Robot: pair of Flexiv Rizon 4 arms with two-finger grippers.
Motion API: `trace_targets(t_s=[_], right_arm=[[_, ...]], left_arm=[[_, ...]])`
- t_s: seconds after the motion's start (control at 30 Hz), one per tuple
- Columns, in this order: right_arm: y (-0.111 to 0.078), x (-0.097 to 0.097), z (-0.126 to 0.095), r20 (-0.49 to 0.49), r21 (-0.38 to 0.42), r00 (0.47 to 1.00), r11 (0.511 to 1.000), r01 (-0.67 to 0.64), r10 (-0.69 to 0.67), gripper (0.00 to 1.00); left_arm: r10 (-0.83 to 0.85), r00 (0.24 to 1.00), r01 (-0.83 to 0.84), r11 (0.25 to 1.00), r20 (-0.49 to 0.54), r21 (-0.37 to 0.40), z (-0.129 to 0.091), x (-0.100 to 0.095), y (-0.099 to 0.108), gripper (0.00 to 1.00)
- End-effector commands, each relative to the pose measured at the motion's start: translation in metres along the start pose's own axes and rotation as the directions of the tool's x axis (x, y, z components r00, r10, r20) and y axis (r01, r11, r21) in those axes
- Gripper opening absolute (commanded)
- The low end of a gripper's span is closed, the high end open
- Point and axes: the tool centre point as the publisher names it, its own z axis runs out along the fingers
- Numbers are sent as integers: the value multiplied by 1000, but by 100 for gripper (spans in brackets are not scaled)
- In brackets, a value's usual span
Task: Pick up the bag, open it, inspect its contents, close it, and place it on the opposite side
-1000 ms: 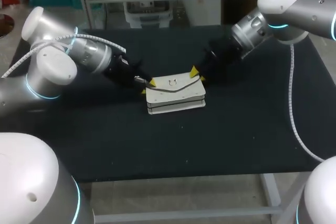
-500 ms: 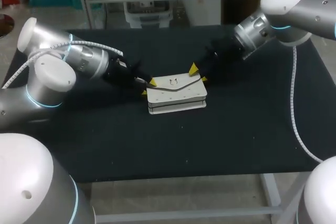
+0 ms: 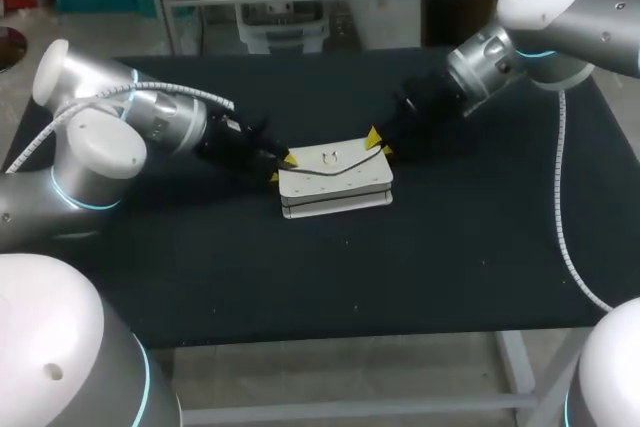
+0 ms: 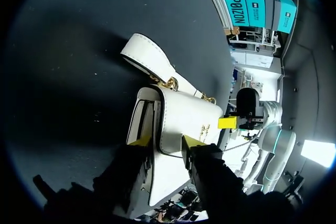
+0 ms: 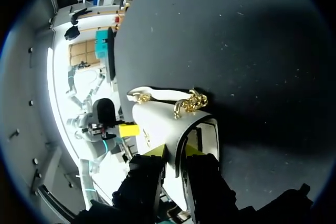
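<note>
White bag [image 3: 335, 182] with gold chain [image 5: 190, 102], black table [image 3: 300, 277]

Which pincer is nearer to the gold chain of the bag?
Neither. The chain lies just ahead of each pincer, at both ends of the bag.

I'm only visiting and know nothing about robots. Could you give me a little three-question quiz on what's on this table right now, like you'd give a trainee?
1. True or false: the left end effector and the right end effector are at opposite ends of the white bag.
2. Multiple choice: the bag's chain hardware is A silver, B gold, C black.
3. Fill in: the bag lies on a ____ table.
Key: 1 true; 2 B; 3 black.
</note>
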Motion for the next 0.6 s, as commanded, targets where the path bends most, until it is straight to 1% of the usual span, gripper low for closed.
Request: trace_targets(t_s=[0.03,0.07,0.27,0.53,0.6], right_arm=[[0,1,-7,-7,14,1000,1000,3,-3,98],[-1,2,-9,-4,17,1000,1000,2,-2,100],[-10,7,-21,20,10,1000,1000,7,-7,100],[-28,11,-19,65,11,998,1000,17,-18,100],[-32,9,-17,78,11,997,1000,18,-19,100]], left_arm=[[8,1000,-8,1000,4,19,-3,3,7,100],[8,1000,-8,1000,5,19,-4,4,7,100],[6,1000,-8,999,29,51,-16,7,13,100],[-20,997,13,996,78,86,-30,7,12,100],[-21,996,13,997,89,81,-35,8,11,100]])
